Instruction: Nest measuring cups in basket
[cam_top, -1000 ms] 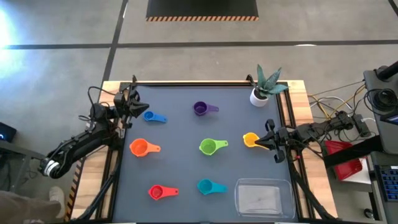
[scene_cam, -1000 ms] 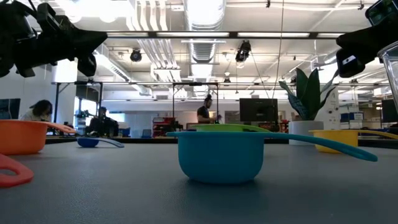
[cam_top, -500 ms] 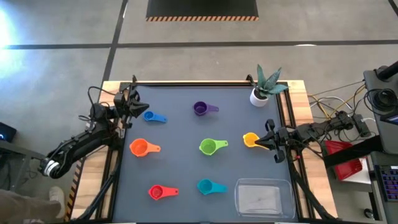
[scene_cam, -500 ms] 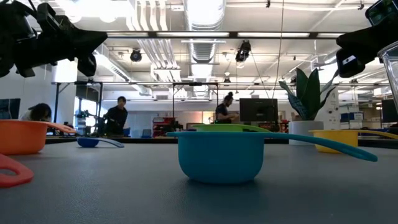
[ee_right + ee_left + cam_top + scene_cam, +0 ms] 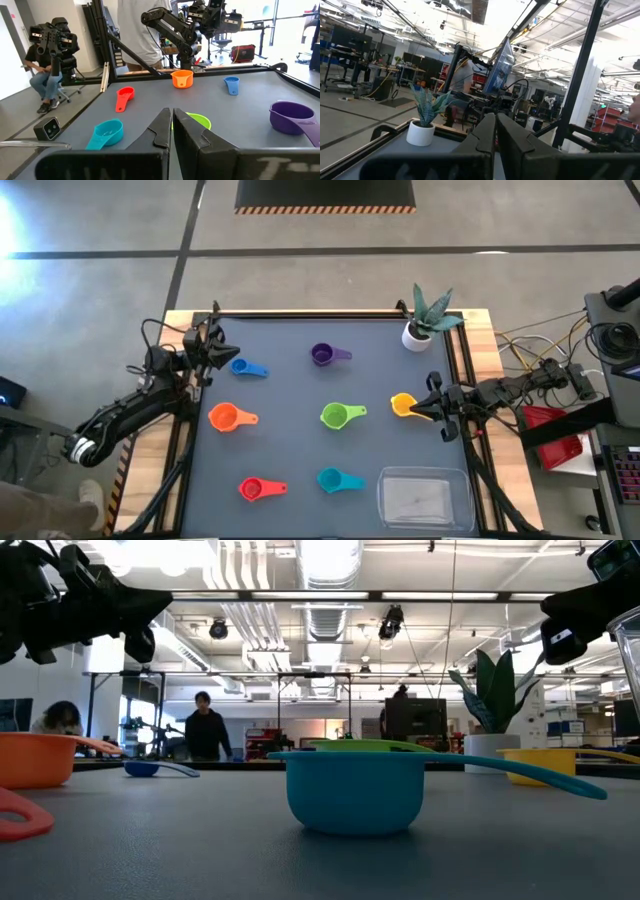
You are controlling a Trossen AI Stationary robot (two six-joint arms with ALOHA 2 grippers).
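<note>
**Cups scattered, both arms at the table edges**

Currently, 7 measuring cups lie apart from one another on the dark table (image 5: 290,380), none of them in the basket (image 5: 424,498), which sits at the near right corner. The blue cup (image 5: 245,367) lies at the far left, the purple cup (image 5: 325,355) at far centre, the orange cup (image 5: 228,417) at mid left, the green cup (image 5: 338,415) in the middle, the yellow cup (image 5: 403,405) at mid right, the red cup (image 5: 256,488) at near left, and the teal cup (image 5: 335,479) at near centre, just beside the basket.

The left end effector (image 5: 212,347) hovers at the far left edge of the table, near the blue cup, its fingers (image 5: 485,137) pressed together and gripping nothing. The right end effector (image 5: 436,405) sits at the right edge, just beside the yellow cup, with its fingers (image 5: 162,131) also closed and empty.

A white plant pot (image 5: 417,334) with a spiky plant stands at the far right corner. In the low view, a person (image 5: 206,730) stands in the room beyond the table.
</note>
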